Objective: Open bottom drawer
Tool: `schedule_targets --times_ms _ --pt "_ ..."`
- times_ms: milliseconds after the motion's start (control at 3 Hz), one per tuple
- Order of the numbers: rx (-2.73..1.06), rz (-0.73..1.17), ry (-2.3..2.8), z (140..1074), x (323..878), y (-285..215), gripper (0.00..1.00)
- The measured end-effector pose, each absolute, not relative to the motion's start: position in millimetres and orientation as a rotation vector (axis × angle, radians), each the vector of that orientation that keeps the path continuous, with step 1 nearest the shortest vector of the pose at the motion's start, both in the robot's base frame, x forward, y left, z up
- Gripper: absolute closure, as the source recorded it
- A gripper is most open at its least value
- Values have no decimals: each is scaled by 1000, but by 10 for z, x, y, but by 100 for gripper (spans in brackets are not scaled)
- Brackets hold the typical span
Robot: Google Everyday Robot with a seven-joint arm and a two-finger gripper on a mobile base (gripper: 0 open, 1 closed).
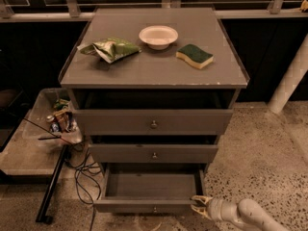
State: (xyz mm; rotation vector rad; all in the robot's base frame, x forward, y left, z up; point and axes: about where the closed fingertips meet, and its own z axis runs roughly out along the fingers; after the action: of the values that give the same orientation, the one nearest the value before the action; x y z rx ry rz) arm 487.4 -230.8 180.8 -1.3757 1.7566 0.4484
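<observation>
Sitting at the right front corner of the pulled-out bottom drawer [144, 207], the gripper [196, 203] has its fingers [198, 198] closed.

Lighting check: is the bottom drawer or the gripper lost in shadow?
Camera view: no. The bottom drawer is dim but readable, with its knob visible, and the gripper at its right front corner is lit. Camera view: the recess above the top drawer is black; the tabletop shows no glare.
</observation>
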Motion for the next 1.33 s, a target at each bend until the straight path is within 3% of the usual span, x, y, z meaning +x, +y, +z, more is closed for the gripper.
schedule_targets --times_ms 1333 --pt "-1388 446 1733 1942 4585 -2372 100"
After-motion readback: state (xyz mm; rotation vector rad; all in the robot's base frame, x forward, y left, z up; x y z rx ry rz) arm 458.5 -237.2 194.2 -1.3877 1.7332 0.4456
